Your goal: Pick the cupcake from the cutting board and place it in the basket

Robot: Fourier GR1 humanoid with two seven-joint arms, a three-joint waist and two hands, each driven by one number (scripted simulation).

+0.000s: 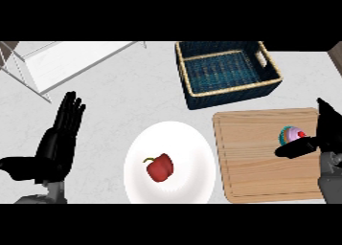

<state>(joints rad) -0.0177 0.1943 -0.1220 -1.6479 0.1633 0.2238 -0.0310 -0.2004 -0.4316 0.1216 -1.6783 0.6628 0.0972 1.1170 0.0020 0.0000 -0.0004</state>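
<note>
Right hand (322,139) at right edge, thumb and fingers open beside cupcake (293,134), still on board (262,158) at lower right. Left hand (60,139) resting open, lower left. Risk: soft pink top squashed or tipped from paper cup during lift. Woven blue basket (226,72) top centre; wood-grain board; glossy pepper (160,167) on white plate (173,139).

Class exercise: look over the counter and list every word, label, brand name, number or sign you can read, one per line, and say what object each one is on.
None: no readable text shows anywhere in the head view.
The cupcake, cutting board, basket, plate, red pepper and wire rack all carry no writing.
Neither the left hand nor the right hand bears any marking.
</note>
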